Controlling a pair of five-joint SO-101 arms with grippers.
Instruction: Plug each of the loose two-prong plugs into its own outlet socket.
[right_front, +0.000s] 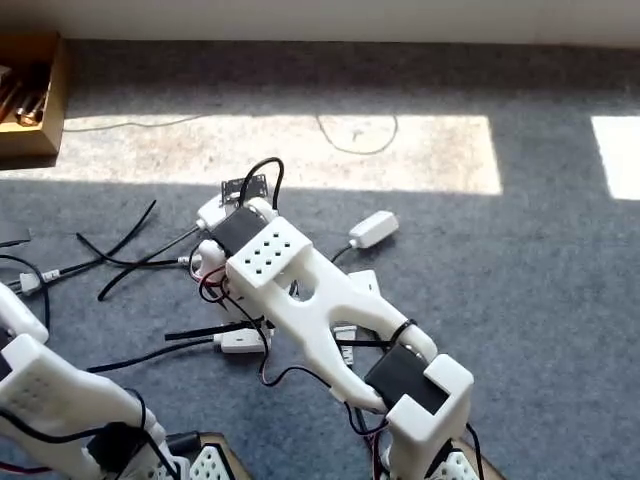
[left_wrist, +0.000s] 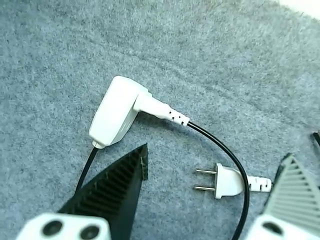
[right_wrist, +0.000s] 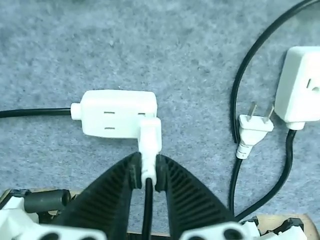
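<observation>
On grey carpet: right gripper clenched on a white plug touching a white outlet block | loose plug, white with two metal prongs and black cord, lay beside a second outlet | left gripper spread wide, grasping nothing.

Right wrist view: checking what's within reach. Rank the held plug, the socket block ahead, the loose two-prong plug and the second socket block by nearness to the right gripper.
From the right gripper:
1. Held plug, in its grip.
2. Socket block, just past the fingertips.
3. Loose two-prong plug, off to the side.
4. Second socket block, beyond that plug.
</observation>
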